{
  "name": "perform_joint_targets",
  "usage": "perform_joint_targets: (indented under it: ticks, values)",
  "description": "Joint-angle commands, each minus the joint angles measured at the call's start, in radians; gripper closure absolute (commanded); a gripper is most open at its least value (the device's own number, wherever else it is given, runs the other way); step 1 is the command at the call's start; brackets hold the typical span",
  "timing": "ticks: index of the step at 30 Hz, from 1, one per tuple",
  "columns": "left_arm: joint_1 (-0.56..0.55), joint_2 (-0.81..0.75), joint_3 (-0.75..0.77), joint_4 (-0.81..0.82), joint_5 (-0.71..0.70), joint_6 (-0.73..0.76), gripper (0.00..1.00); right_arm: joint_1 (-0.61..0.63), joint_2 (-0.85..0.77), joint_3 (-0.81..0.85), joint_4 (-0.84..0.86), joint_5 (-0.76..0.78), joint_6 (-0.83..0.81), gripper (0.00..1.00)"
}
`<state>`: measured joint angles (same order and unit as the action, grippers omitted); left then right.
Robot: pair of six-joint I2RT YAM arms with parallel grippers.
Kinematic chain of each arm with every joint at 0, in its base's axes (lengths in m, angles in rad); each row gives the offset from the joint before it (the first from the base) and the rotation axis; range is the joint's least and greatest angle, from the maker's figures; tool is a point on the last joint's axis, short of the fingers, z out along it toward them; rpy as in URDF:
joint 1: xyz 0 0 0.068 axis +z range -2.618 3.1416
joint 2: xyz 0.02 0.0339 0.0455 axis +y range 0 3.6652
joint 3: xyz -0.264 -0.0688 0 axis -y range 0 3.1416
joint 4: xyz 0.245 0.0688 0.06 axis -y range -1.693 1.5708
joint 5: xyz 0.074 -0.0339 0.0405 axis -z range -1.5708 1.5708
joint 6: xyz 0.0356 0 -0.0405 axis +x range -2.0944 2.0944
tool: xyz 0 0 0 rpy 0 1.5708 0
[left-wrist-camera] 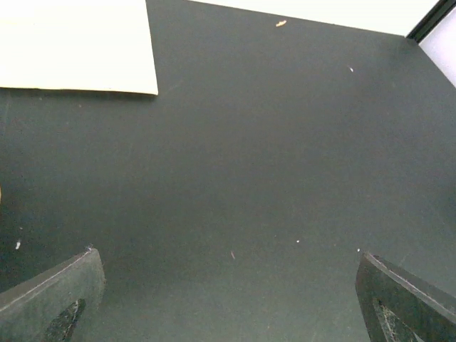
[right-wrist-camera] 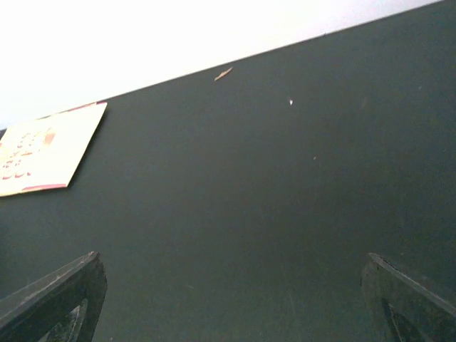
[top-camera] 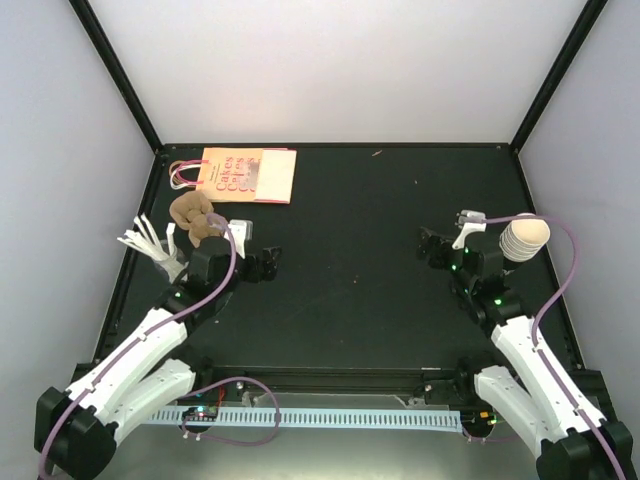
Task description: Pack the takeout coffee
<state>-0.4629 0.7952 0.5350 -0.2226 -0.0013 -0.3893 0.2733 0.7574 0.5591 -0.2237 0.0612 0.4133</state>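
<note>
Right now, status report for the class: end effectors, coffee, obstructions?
Left end effector open, empty. Right end effector open, empty. Takeout coffee right side, not held. Paper bag flat, unopened, far left.

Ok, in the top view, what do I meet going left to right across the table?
White sticks → brown pulp carrier → left gripper → right gripper → takeout coffee cup.

Top view: for the takeout coffee (top-camera: 524, 238), at 3 o'clock on the table (top-camera: 350, 300), upright or lying cannot be determined. The brown carrier (top-camera: 192, 213), at 10 o'clock, is partly hidden behind the left arm (top-camera: 150, 340). Lettering on the paper bag (top-camera: 245, 175) is partly readable. Wrist views: frame edges cut off the bag; the left gripper (left-wrist-camera: 224, 285) and the right gripper (right-wrist-camera: 228, 292) have fingers (left-wrist-camera: 50, 299) cut off at 6 o'clock. The speck (top-camera: 377, 153) at 12 o'clock is unidentifiable.
</note>
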Motion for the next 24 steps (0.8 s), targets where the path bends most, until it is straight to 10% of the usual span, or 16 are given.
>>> perform_joint_targets:
  ticks: [1,24]
  values:
    - [0.005,0.041,0.013,0.032,0.064,0.000,0.01,0.001,-0.001,-0.041,0.061,-0.056,0.033,0.00]
    - [0.037,0.904,0.792,-0.543,-0.336,0.126,0.01,0.001,-0.026,-0.049,0.032,-0.098,0.017,0.00]
